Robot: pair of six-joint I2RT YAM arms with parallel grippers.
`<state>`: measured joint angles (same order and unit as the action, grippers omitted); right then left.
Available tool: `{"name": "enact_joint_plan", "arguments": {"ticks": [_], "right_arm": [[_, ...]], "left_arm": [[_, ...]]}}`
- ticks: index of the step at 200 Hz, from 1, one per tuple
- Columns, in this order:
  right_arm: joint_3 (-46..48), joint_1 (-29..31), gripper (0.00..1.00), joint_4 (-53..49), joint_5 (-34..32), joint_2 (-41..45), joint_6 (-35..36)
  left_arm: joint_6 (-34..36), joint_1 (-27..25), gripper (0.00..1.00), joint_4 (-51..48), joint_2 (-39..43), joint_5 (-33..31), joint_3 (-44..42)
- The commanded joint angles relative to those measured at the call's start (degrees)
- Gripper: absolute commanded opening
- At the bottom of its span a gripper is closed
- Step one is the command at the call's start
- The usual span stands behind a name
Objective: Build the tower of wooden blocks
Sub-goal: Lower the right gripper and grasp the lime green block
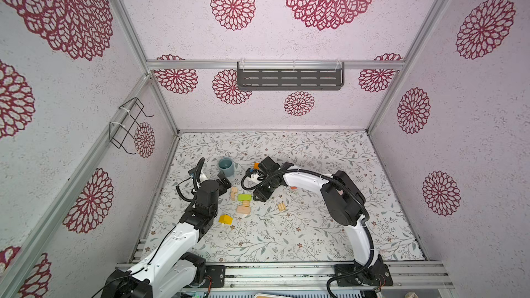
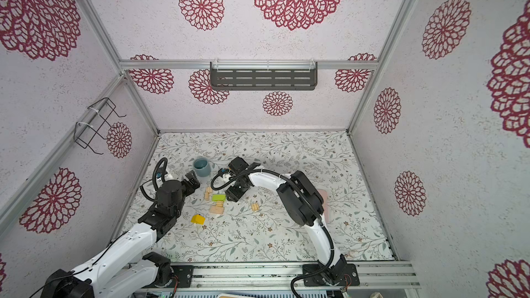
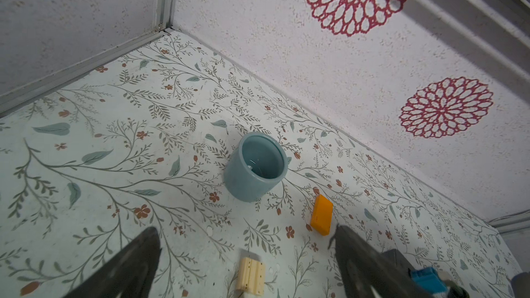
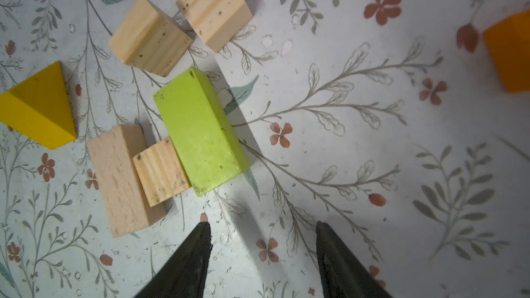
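No tower is in view; the wood blocks lie loose on the floral table. A green block (image 4: 200, 133) lies beside a small grooved block (image 4: 160, 170) and a plain wood block (image 4: 120, 182), with a yellow block (image 4: 37, 110) further off. My right gripper (image 4: 263, 225) is open and empty, just right of the green block (image 1: 244, 197) in both top views. My left gripper (image 3: 246, 228) is wide open above the table, with a grooved pale block (image 3: 251, 275) lying below the gap. An orange block (image 3: 321, 215) lies near one of its fingers.
A grey-blue mug (image 1: 226, 166) stands upright just behind my left gripper (image 1: 225, 182). Two grooved blocks (image 4: 149, 37) lie close to the green one, and another (image 1: 281, 206) lies alone to the right. A pink slab (image 2: 322, 196) shows partly behind the right arm.
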<state>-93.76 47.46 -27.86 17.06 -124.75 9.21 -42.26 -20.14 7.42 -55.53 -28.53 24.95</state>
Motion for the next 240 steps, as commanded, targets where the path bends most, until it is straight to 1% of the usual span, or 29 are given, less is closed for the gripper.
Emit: {"name": "enact_joint_plan", "arguments": {"ticks": [1, 48, 106, 168, 209, 240], "right_arm": [[-3.2, 0.9, 0.62, -3.7, -1.2, -1.3, 2.8], [-4.3, 2.4, 0.64, -5.5, -0.9, -2.3, 5.3], [-4.9, 3.4, 0.64, -4.5, -3.1, -2.8, 5.7], [-7.3, 3.7, 0.59, -5.9, -5.0, -4.9, 7.8], [-9.1, 4.2, 0.56, -6.5, -4.2, -5.8, 9.4], [-10.0, 4.6, 0.54, -6.8, -3.5, -6.6, 9.4]], "left_arm": [[-2.0, 1.4, 0.97, 2.7, 1.4, 1.1, -1.1], [-3.1, 2.9, 0.97, 3.4, 1.6, 2.8, -2.0], [-3.5, 3.6, 0.97, 3.8, 1.7, 3.8, -2.4], [-3.4, 3.9, 0.97, 4.4, 1.5, 4.8, -2.6], [-3.1, 4.3, 0.97, 4.9, 0.3, 6.1, -2.1], [-3.2, 4.4, 0.97, 5.1, 0.2, 6.5, -2.2]]}}
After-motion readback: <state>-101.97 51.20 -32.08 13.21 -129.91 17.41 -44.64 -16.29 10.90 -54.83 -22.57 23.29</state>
